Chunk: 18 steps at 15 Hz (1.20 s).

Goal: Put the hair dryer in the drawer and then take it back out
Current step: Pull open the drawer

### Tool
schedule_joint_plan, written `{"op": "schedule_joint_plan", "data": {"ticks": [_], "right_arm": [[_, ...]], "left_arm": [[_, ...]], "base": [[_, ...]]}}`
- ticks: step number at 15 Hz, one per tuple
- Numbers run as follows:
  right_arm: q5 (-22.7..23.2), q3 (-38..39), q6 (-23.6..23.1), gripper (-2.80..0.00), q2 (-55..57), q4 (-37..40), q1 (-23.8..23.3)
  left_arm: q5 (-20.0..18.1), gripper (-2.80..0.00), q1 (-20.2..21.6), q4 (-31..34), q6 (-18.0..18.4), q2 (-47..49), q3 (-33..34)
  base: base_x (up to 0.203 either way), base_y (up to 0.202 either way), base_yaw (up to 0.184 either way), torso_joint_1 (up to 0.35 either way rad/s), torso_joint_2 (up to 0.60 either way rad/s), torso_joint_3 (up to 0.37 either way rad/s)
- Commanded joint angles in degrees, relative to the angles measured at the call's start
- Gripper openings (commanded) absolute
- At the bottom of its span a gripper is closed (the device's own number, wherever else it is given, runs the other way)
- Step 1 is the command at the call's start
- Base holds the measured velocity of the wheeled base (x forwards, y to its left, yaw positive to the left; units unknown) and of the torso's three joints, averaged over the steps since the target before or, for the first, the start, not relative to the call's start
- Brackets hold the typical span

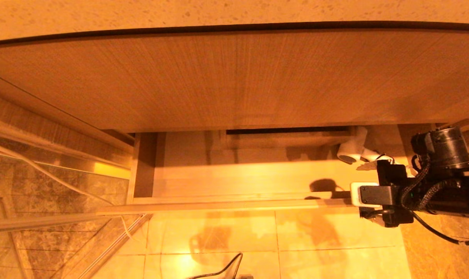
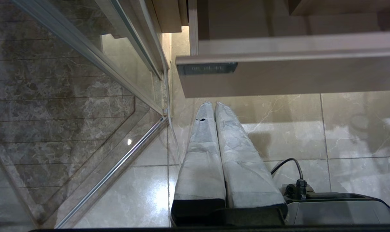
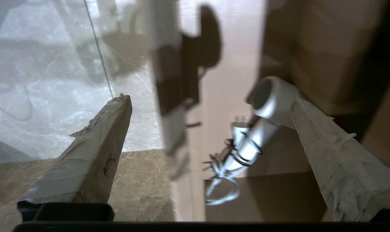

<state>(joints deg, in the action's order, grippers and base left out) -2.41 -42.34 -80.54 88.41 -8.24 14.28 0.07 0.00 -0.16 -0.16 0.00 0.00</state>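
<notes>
The hair dryer [image 1: 352, 150] lies in the open drawer [image 1: 234, 201]; the right gripper [image 3: 211, 106] hovers above, jaws wide and empty; retrieval remains.

**What we can count here**

We count one white hair dryer [image 1: 352, 152], lying inside one open wood-grain drawer [image 1: 234, 204]; one taller wood-grain panel [image 1: 234, 81] above it; two grippers, the right gripper [image 3: 211, 100] and the left gripper [image 2: 213, 104], each with two wrapped fingers; one glass partition [image 2: 69, 96].
</notes>
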Motion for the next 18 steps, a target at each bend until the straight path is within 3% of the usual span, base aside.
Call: {"op": "schedule_joint_plan", "data": {"ticks": [1, 2, 12, 17, 18], "right_arm": [[0.17, 1.51, -0.89, 0.00, -4.27, -0.09, 0.05], [-0.09, 2.56, -1.43, -2.80, -5.70, -0.04, 0.07], [-0.73, 5.63, -1.41, -2.80, -19.70, 0.74, -0.27], [-2.70, 4.93, -1.88, -2.80, -26.58, 10.71, -5.21], [-4.75, 3.92, -1.89, -2.80, -26.55, 11.54, -6.18]], "left_arm": [[0.01, -2.80, 0.00, -0.02, -0.02, 0.00, 0.00], [0.01, -2.80, 0.00, -0.02, -0.02, 0.00, 0.00], [0.01, -2.80, 0.00, -0.02, -0.02, 0.00, 0.00], [0.01, -2.80, 0.00, -0.02, -0.02, 0.00, 0.00], [0.01, -2.80, 0.00, -0.02, -0.02, 0.00, 0.00]], "base": [[0.000, 0.000, 0.000, 0.000, 0.00, 0.000], [0.000, 0.000, 0.000, 0.000, 0.00, 0.000], [0.000, 0.000, 0.000, 0.000, 0.00, 0.000], [0.000, 0.000, 0.000, 0.000, 0.00, 0.000], [0.000, 0.000, 0.000, 0.000, 0.00, 0.000]]}}
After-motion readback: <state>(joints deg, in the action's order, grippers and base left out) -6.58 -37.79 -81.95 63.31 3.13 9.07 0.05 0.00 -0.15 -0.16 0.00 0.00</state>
